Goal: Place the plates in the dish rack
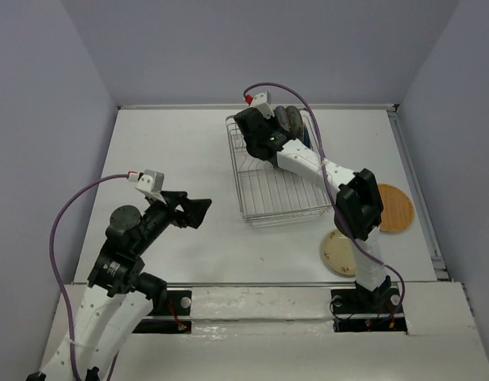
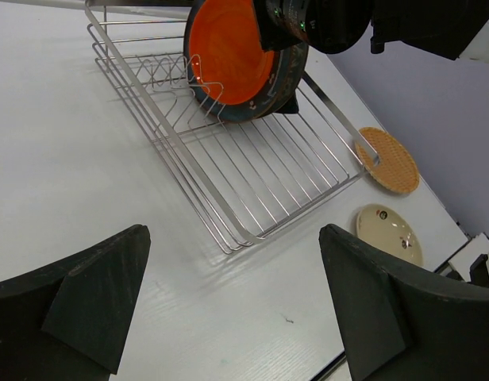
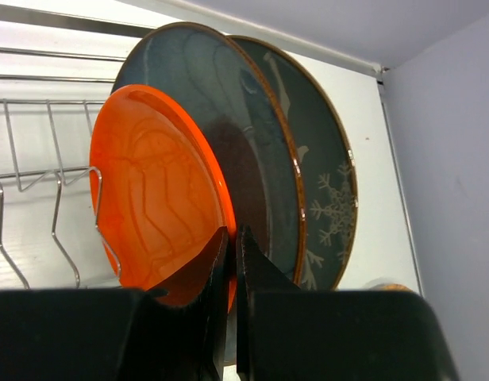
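The dish rack (image 1: 246, 208) stands at the far middle of the table, and also shows in the left wrist view (image 2: 173, 151). My right gripper (image 1: 264, 135) is shut on the rim of the small orange plate (image 3: 157, 206), which stands upright among the prongs (image 3: 58, 198). Behind it stand the teal plate (image 3: 229, 119) and the grey plate with white motif (image 3: 324, 190). The tan plate (image 1: 395, 208) and cream plate (image 1: 337, 252) lie on the table right of the rack. My left gripper (image 1: 193, 210) is open and empty over the table. I can make out only an edge of the dark-blue leaf-shaped plate, behind the grey plate in the rack.
The right arm reaches over the rack's right side. A raised white ledge runs along the table's near edge by the arm bases. Grey walls close the table on three sides. The tan plate (image 2: 389, 160) and cream plate (image 2: 390, 232) lie near the right wall.
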